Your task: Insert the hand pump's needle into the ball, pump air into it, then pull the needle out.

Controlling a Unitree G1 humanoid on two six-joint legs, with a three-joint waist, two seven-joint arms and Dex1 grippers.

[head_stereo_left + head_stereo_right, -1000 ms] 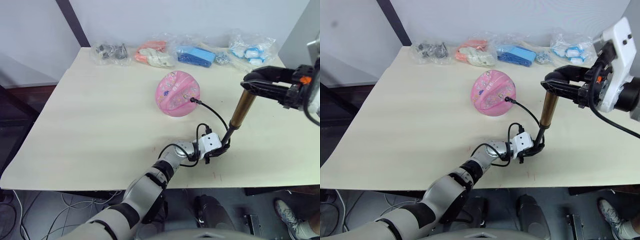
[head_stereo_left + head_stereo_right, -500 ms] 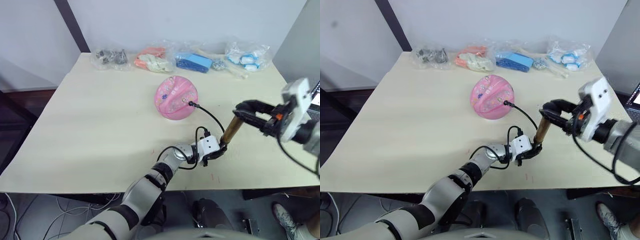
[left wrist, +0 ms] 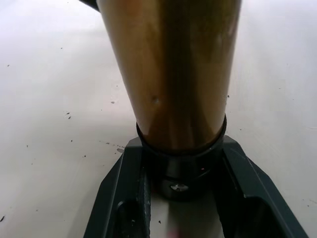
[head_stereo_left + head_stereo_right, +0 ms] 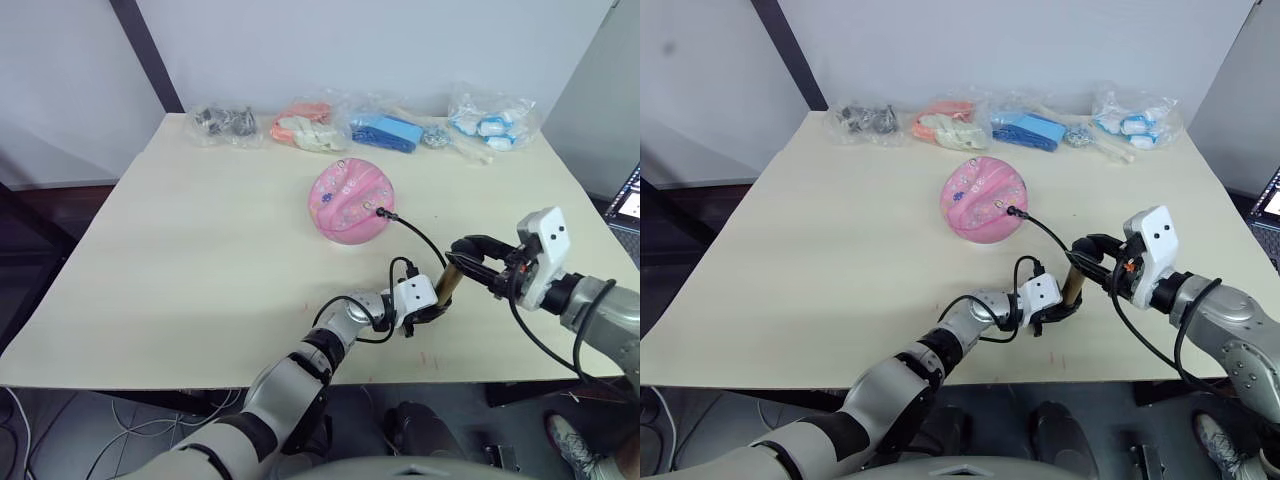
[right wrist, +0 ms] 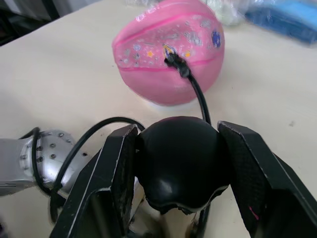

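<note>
Polished gold-bronze metal gleams on the hand pump (image 3: 173, 74) barrel, ending in a matt black plastic collar with a small bright screw. Its handle knob (image 5: 181, 158) is glossy black. The ball (image 5: 171, 54) looks soft, slightly shiny pink rubber, ribbed and printed. The surface (image 3: 44, 99) is pale, matt, lightly speckled. Clear crinkly plastic bags (image 4: 390, 122) glint at the back.

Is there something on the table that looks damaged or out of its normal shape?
Yes: the pink ball looks sunken and flattened rather than round, so it seems underinflated. The pump hose fitting sits in it.
</note>
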